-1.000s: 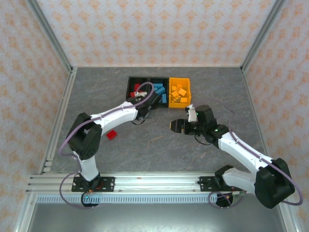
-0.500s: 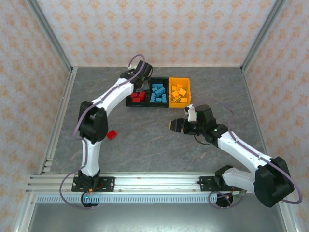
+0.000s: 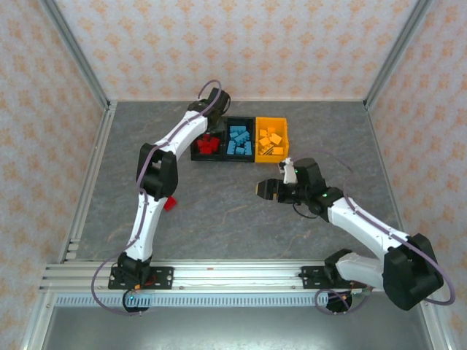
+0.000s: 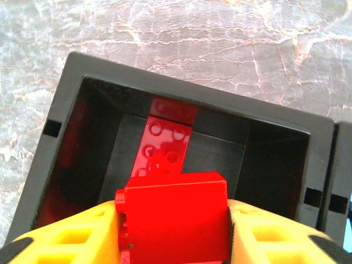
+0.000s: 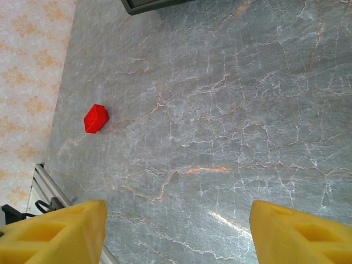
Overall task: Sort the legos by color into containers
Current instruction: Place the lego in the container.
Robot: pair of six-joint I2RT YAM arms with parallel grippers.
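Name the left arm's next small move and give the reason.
Probably open the left gripper fully and let the red brick fall. The brick sits in the gripper directly over the open black bin, where a red plate already lies, so it looks placed for the drop and needs no more travel.

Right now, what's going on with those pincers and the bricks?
Left pincer holds a red brick over the black bin. Right pincer open, empty. One loose red brick on table. Nothing blocking.
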